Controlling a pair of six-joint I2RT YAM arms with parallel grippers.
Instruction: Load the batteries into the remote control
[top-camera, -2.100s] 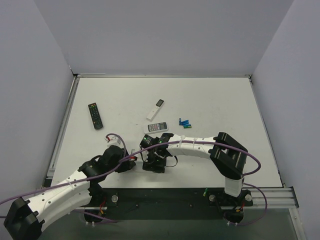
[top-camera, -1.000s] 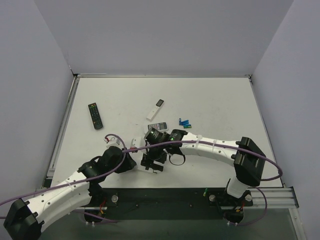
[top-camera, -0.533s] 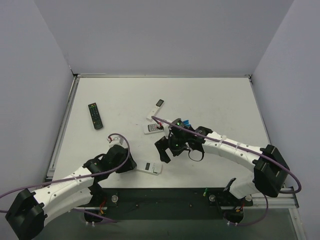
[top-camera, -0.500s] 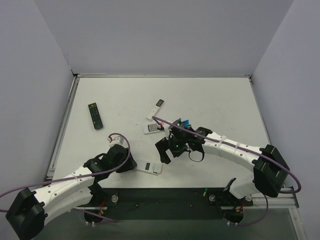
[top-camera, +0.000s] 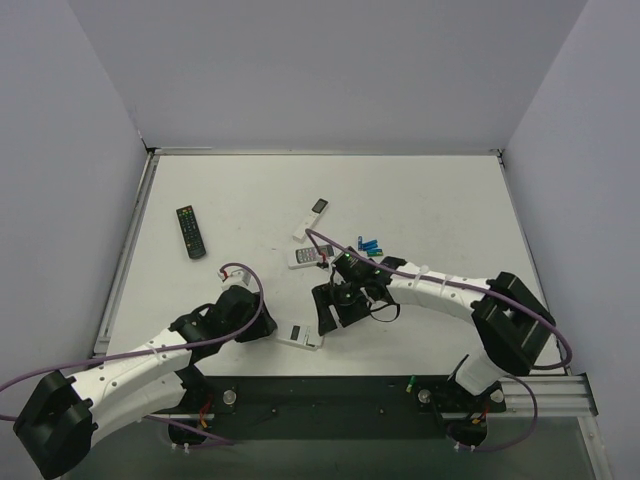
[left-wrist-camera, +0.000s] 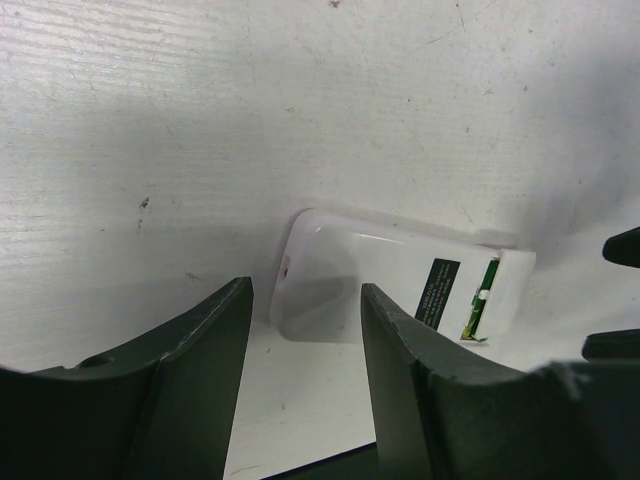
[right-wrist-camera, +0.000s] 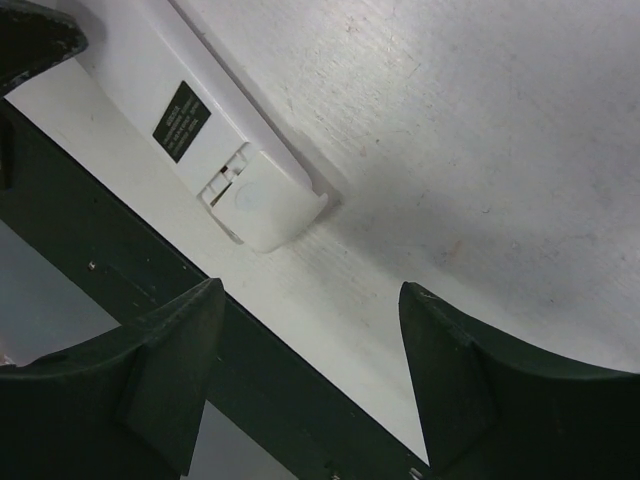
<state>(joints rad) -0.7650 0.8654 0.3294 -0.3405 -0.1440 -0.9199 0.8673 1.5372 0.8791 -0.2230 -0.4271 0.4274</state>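
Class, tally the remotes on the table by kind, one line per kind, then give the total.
black remote: 1
slim white remote: 1
short remotes: 2, namely the face-up short remote and the back-up short remote
Total: 4

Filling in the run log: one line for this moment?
remote: back up, on table | left gripper: open, at its end | right gripper: open, empty | batteries: on table

Even, diffuse overhead light keeps the white tabletop (top-camera: 430, 200) bright and free of glare. In the wrist views, soft grey shadows lie just ahead of the left end effector (left-wrist-camera: 305, 340) and the right end effector (right-wrist-camera: 310, 340). Both end effectors look dark and slightly blurred.
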